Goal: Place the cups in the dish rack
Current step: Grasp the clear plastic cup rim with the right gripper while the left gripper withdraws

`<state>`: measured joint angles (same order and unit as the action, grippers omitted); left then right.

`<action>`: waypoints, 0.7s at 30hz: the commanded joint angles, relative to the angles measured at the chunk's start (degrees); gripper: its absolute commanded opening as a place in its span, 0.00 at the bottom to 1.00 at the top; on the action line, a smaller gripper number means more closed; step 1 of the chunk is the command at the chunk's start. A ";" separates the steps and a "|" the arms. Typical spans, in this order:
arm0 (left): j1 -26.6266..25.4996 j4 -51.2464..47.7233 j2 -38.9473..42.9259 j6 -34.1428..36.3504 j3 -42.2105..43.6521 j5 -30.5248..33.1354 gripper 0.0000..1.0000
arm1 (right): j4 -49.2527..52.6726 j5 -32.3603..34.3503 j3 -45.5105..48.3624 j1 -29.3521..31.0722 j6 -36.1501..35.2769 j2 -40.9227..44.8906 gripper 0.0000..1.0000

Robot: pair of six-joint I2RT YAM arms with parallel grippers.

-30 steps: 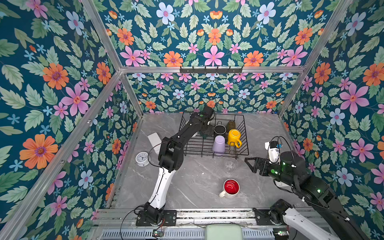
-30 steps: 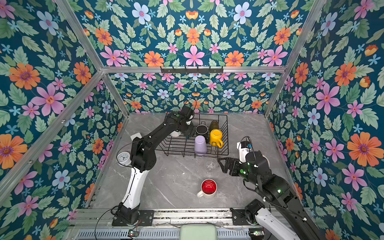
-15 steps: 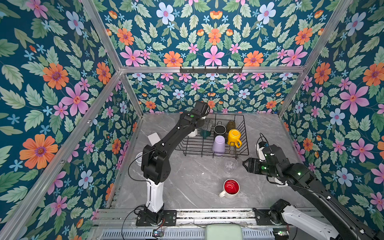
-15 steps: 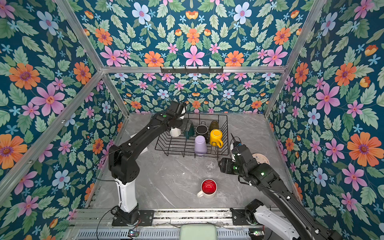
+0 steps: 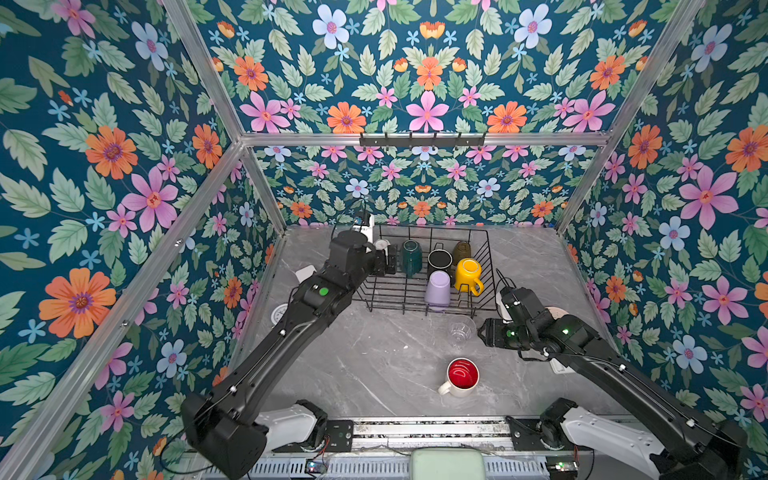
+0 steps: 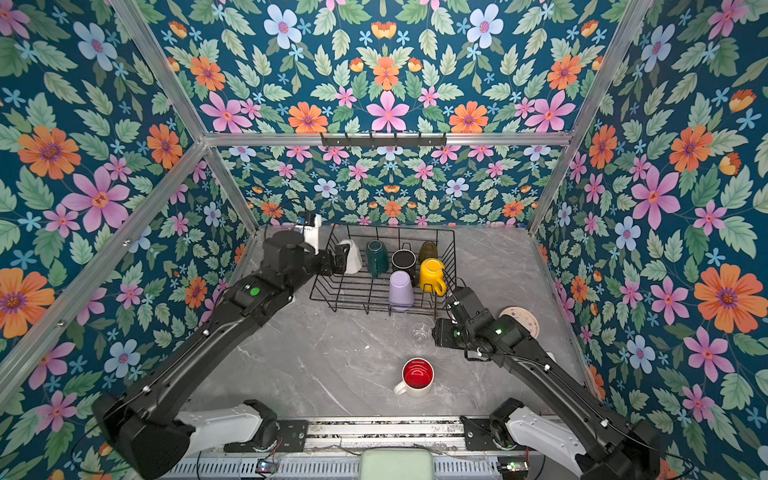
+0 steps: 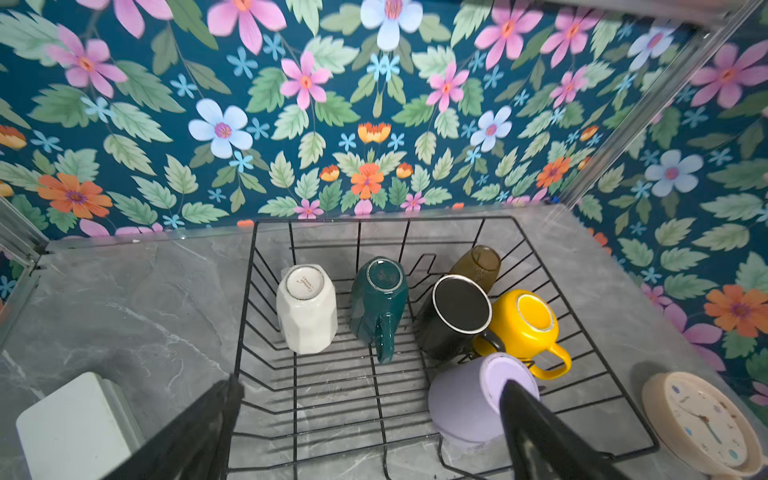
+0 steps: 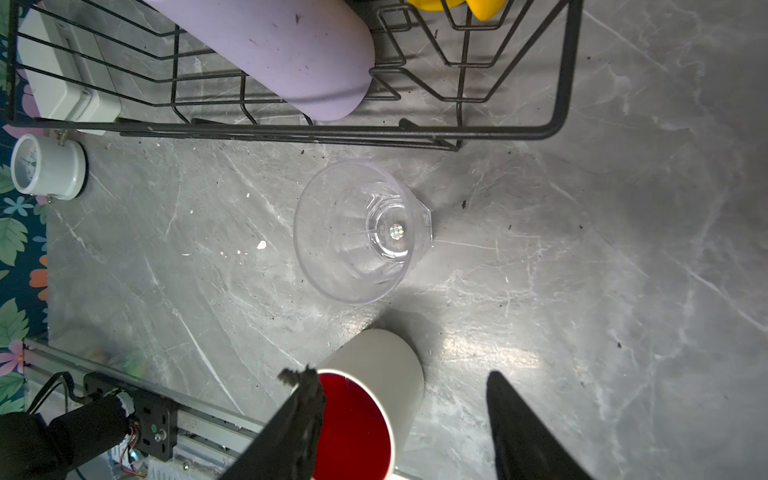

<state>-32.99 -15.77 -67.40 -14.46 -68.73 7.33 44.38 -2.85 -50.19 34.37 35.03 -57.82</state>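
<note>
The black wire dish rack (image 5: 490,266) (image 7: 374,219) holds the cream mug (image 7: 306,309), dark green mug (image 7: 376,299), black mug (image 7: 455,316), amber tumbler (image 7: 478,264), yellow mug (image 5: 467,274) and lilac tumbler (image 5: 437,289), all upside down. My left gripper (image 5: 384,262) (image 7: 370,384) hangs open and empty at the rack's left side, beside the cream mug. The clear glass (image 5: 460,330) (image 8: 357,232) stands upright on the table in front of the rack. My right gripper (image 5: 484,332) (image 8: 401,374) is open just right of it, not touching. The white red-inside mug (image 5: 461,376) stands nearer the front.
A white box (image 5: 305,274) and a small white alarm clock (image 5: 279,313) lie left of the rack, partly under my left arm. A flat beige clock (image 6: 519,320) lies right of the rack behind my right arm. Floral walls close three sides.
My left gripper has drawn back from inside the rack toward its left side, leaving the cream mug standing there. My right gripper has come closer to the clear glass and its jaws have narrowed.
</note>
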 commanded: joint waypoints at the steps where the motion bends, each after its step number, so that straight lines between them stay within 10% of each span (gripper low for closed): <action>1: 0.03 4.97 5.56 -2.93 4.29 1.87 1.00 | -2.16 1.50 0.31 0.86 1.02 -1.68 0.61; 21: 0.03 1.75 31.82 -12.16 21.38 6.94 1.00 | -8.95 4.68 -0.16 1.89 1.57 -16.95 0.48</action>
<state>-32.99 -14.33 -36.60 -25.50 -47.68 13.47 36.86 0.62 -49.95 36.18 36.47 -73.49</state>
